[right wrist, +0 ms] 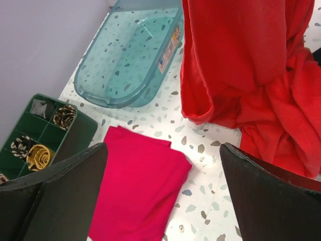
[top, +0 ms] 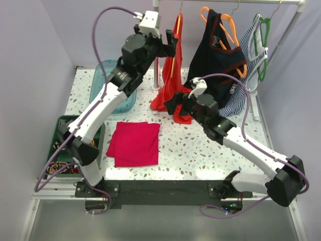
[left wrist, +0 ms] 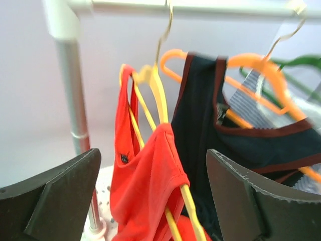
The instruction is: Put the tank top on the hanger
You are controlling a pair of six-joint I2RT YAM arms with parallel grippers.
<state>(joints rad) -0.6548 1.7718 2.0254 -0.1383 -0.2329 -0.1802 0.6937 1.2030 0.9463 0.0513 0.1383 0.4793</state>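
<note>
Pale lilac walls around a white speckled table, white clothes rail at its back

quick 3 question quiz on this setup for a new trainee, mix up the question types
1. Fill in: the left tool and the right tool both have their jaws ___.
2. True or false: the tank top is draped on the yellow hanger, whose hook is over the rail.
3. The magenta cloth is:
A. folded flat on the table
B. hung on the rail
C. held by the right tool

Key: 1 open; 2 true; 3 A
</note>
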